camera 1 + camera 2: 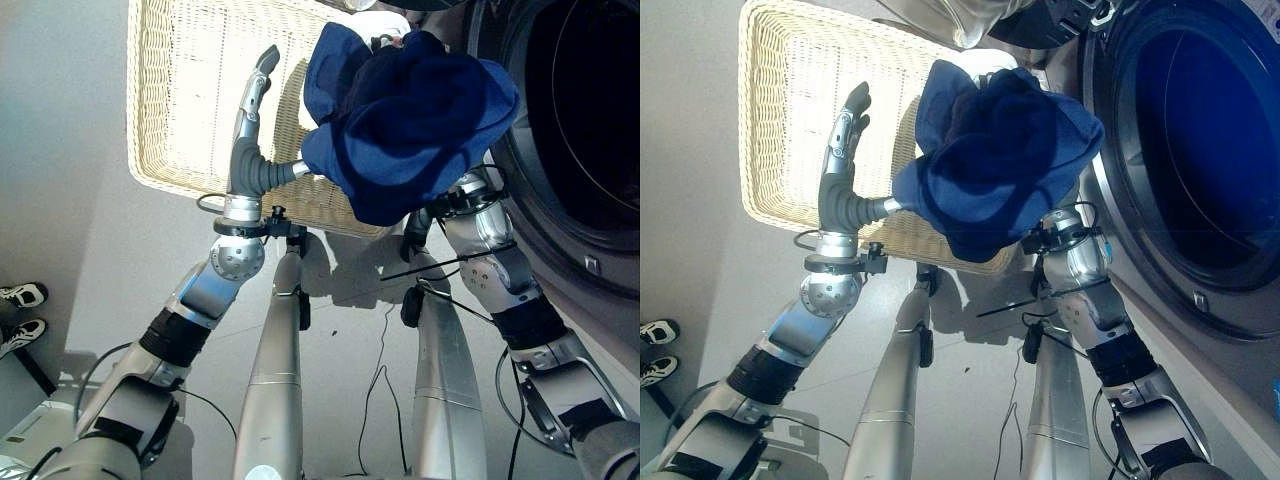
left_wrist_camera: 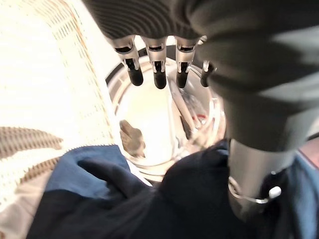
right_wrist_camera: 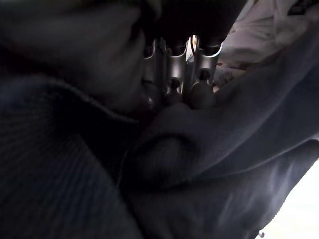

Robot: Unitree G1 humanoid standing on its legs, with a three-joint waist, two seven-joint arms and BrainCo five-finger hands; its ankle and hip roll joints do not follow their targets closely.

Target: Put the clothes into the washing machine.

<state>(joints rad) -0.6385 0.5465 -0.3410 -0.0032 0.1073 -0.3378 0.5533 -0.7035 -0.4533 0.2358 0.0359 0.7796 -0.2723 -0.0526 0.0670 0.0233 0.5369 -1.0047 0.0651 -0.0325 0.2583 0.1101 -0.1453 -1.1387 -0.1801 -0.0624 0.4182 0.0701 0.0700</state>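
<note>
Dark blue bunched garment point(image 1: 410, 120) clamped in right hand point(image 3: 182, 82), held between cream wicker laundry basket point(image 1: 190, 110) and dark round washing machine drum opening point(image 1: 1200, 140); left hand point(image 1: 255, 95) fingers straight; grey floor point(image 1: 60, 150), no legible writing

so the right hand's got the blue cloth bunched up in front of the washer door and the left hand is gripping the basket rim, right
Not quite. The left hand grips nothing: the left eye view shows its fingers straight above the wicker basket. The rest holds: the right hand is curled into the blue cloth before the washing machine.
</note>
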